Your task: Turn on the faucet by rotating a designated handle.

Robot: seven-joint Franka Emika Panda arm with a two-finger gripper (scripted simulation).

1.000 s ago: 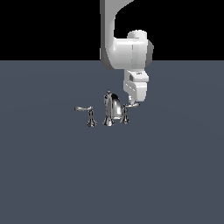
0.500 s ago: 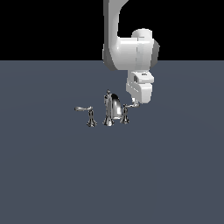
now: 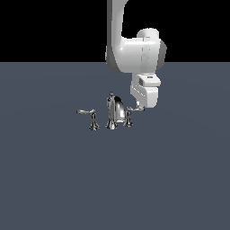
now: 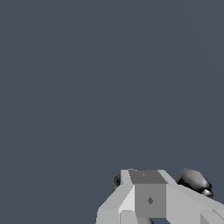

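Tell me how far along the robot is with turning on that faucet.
Done: the approach. The gripper sits at the tip of the handle beside the spout of the faucet. In hand: what looks like a push on that lever, though contact and finger state are too small to tell. Left: I can't judge how far the lever has rotated; no water shows. The wider-set lever looks untouched.

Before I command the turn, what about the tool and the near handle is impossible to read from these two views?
- Tool opening: exterior view, hidden behind its own white body.
- Contact with the handle: exterior view, too small to tell.
- Faucet: wrist view, mostly hidden by the tool, cut off at the frame edge.
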